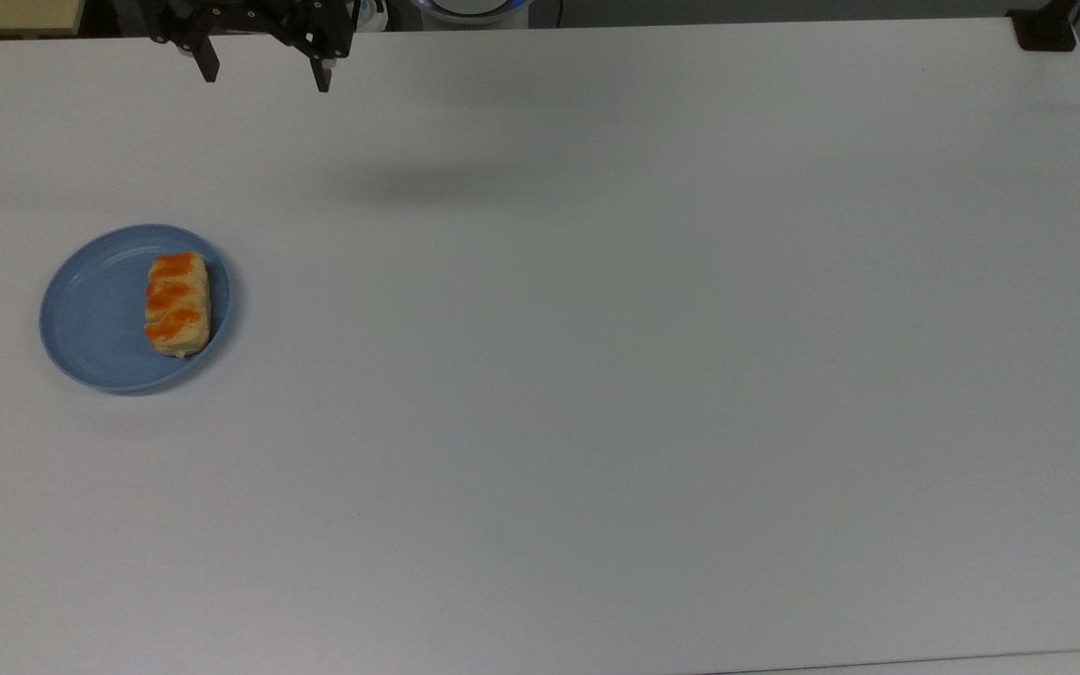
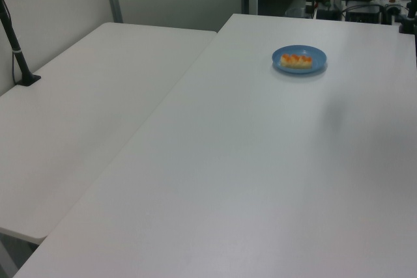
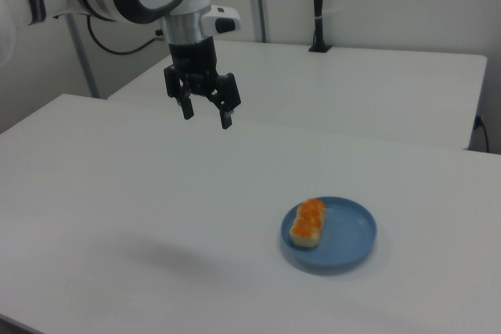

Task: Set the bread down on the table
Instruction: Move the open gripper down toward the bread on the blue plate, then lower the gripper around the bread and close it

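Note:
The bread [image 1: 177, 303], a small pale loaf with orange-glazed patches, lies on the round blue plate [image 1: 90, 319] at the top view's left. It also shows as the bread [image 2: 296, 61] on the plate [image 2: 318, 56] far back in the left view, and as the bread [image 3: 308, 221] on the plate [image 3: 352, 240] in the right view. My gripper [image 1: 265, 80] hangs open and empty high above the white table [image 1: 596, 375], near its far edge. In the right view the gripper [image 3: 207, 115] is up and to the left of the plate, fingers pointing down.
A second white table [image 2: 85, 109] adjoins on the left view's left, with a black post [image 2: 16, 43] clamped to it. A black clamp [image 1: 1044, 33] sits at the top view's upper right corner. Wide bare tabletop lies to the right of the plate in the top view.

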{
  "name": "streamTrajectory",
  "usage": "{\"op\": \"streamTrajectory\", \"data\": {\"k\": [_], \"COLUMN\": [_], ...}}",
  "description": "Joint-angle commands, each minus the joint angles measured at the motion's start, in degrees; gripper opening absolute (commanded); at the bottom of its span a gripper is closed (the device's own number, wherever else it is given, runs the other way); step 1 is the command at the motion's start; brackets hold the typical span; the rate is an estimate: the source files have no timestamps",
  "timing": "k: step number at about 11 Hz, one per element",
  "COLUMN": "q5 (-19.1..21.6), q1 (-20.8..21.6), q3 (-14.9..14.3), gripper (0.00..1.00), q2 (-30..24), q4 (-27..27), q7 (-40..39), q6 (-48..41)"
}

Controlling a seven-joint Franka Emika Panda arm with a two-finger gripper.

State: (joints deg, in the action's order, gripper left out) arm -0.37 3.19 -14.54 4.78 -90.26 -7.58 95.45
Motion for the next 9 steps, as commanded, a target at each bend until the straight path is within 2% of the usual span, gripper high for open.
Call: {"op": "streamTrajectory", "data": {"k": [1, 3, 6, 8, 9], "q5": [0.81, 0.73, 0.37, 0.02, 0.20], "q1": [-1.42, -4.22, -7.39, -9.25, -9.95], "q3": [-0.40, -0.75, -1.19, -1.28, -2.24], "gripper": [1.00, 1.00, 1.00, 1.00, 1.00], "q2": [1.97, 7.23, 13.75, 17.70, 18.24], "q4": [-0.53, -0.53, -0.79, -1.06, -1.14], "q7": [0.03, 0.38, -0.41, -4.77, -8.03], "q6": [3.76, 13.05, 21.51, 25.74, 26.36]}}
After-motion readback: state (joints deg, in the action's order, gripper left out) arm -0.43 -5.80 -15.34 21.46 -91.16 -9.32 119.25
